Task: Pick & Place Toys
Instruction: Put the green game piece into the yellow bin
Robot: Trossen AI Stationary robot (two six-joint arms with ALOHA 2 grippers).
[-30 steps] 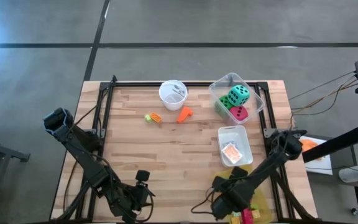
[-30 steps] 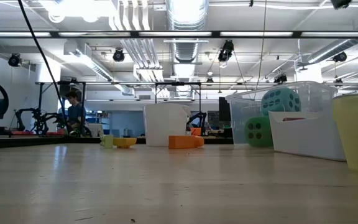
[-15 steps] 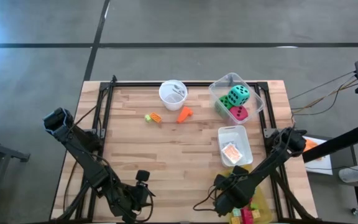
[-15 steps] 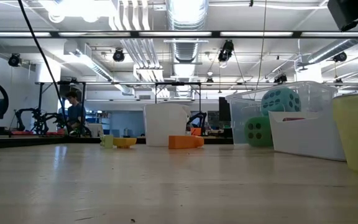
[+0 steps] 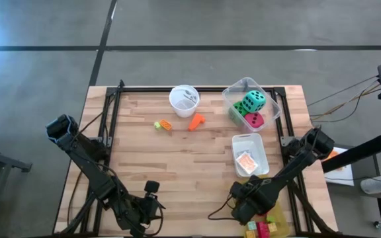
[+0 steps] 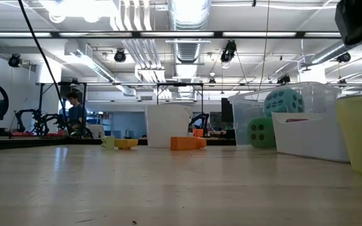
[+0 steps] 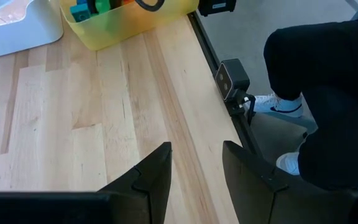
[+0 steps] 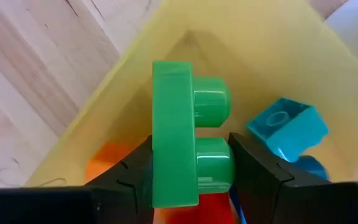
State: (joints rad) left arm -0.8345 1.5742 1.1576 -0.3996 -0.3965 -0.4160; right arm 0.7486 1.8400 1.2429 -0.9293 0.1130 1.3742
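The right tool (image 8: 191, 165) is clenched on a green two-stud plastic block (image 8: 185, 158), held edge-on between its dark fingers directly over the yellow rectangular plastic bin (image 8: 241, 50) at the near right corner of the wooden tabletop (image 5: 177, 165). In the right wrist view a teal plastic block (image 8: 288, 127) and orange and red pieces lie in the bin below the held block. Compared with the high view a second ago, the right arm's elbow has swung outward toward the table's right edge and the tool has shifted slightly along the bin; the jaw gap is unchanged, so the block is not yet released. Judgement: the carry is finished and the drop into the yellow bin is the step in hand. The left tool (image 7: 194, 174) waits at the near left of the tabletop, fingers partly apart and grasping nothing. Still out on the tabletop are a small orange plastic block (image 5: 196, 121) and a small yellow-green and orange plastic piece (image 5: 163, 125), both just in front of the white round cup (image 5: 184, 99). The green, teal and red-pink foam dice (image 5: 251, 109) sit in the clear bin (image 5: 270, 100); a small card pack (image 5: 246, 162) lies in the white rectangular bin (image 5: 260, 147). Judgement: most toys are sorted, two loose pieces remain.
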